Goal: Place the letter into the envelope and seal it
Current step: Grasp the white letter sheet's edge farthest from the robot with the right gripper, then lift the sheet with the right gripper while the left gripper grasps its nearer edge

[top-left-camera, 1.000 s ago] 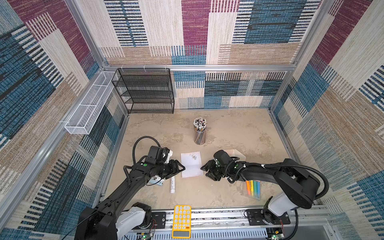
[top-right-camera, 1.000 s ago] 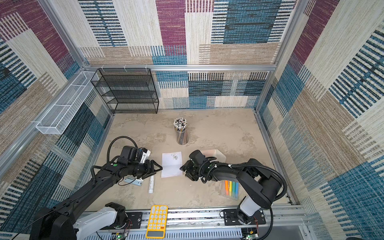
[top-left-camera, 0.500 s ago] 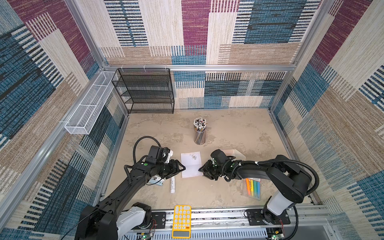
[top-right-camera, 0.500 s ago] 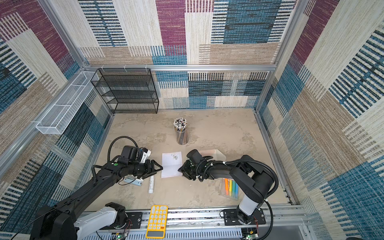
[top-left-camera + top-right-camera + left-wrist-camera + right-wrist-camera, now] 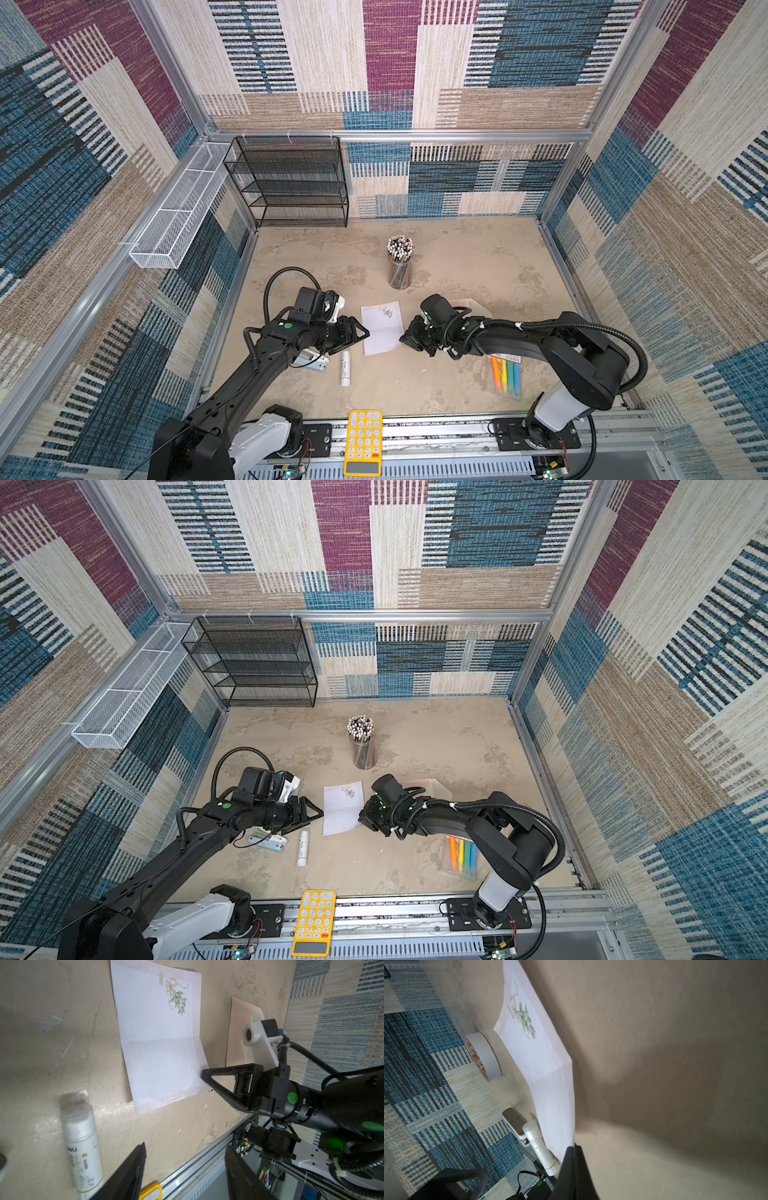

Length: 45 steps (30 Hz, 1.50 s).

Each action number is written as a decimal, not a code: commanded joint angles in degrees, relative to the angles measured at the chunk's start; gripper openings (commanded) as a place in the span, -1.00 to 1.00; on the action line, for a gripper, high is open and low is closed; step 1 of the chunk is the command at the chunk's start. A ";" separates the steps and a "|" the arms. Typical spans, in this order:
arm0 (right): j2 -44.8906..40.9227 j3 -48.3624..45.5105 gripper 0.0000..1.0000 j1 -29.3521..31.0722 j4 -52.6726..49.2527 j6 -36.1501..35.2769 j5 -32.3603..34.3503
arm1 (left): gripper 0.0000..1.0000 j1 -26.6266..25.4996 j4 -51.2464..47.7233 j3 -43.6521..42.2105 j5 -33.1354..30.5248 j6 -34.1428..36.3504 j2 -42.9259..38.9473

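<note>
Table behind the letter is open, bar the pencil cup. Glue stick and stapler crowd the letter's near-left corner; markers lie well right.
</note>
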 commanded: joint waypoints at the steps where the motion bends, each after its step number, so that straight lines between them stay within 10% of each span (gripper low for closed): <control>1: -1.77 3.33 -1.00 -0.98 -7.05 -6.86 2.24 | 0.27 -0.02 -5.32 3.30 -2.92 5.28 -0.16; 11: -4.44 16.94 -1.00 -2.47 -30.61 -42.11 1.98 | 0.37 0.03 -6.75 8.95 -8.47 16.49 -8.76; 23: -20.51 14.12 -1.00 -2.51 -31.67 -72.70 5.87 | 0.51 -0.02 3.19 6.81 -11.90 27.42 -16.37; 45: -20.62 21.91 -1.00 -2.51 -45.03 -98.00 6.75 | 0.29 -0.02 9.76 8.54 -9.25 37.32 -12.87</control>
